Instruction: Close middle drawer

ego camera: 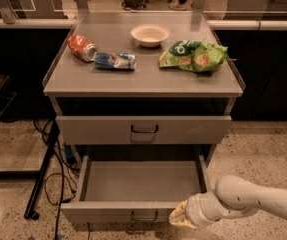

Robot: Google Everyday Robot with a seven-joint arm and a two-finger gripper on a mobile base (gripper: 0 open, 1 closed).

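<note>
The grey cabinet (143,84) fills the middle of the camera view, and the middle drawer (142,182) stands pulled well out of it toward the camera, its bare floor in plain sight and its low front panel near the bottom edge. Above it the top drawer (98,130) sits flush and shut. The robot's pale arm (263,200) reaches in from the lower right, low and nearly level, ending at the gripper (178,219), which sits at the right part of the open drawer's front panel, touching it or just short of it; which of the two cannot be told. Its yellowish fingers are spreading apart, holding nothing. The small dark handle (144,216) lies just to the left of the fingers, untouched. On the cabinet top, well clear of the work, lie a green chip bag (193,55), a pale bowl (150,34), a crushed blue can (115,60) and a red can (82,47). The step in hand appears to be setting up the push. The next move would call for a steady, straight shove into the panel, ideally nearer its centre so the drawer slides back without skewing on its runners.
</note>
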